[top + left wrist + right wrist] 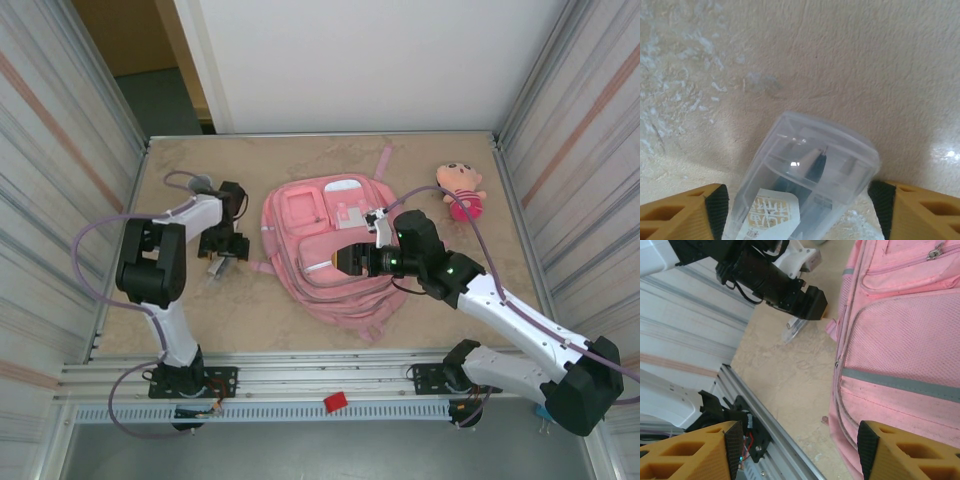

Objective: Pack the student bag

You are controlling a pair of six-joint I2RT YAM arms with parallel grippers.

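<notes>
Evidently early in the packing. Flat at the middle of the table (pixel 200 320), front pockets up and seemingly shut: the student bag (pixel 300 215). Hovering over its middle, right gripper (pixel 797 445), jaws well apart and empty. Down near the left edge, left gripper (pixel 797 202), pads set wide to either side of a clear plastic case (pixel 805 170) lying on the table; hard to tell whether pressing on it or just beside. Well apart, near the far right corner, a plush doll (pixel 460 190). Nothing visibly packed. Judged left to do: lifting the case, opening a pocket, loading case and probably doll.
</notes>
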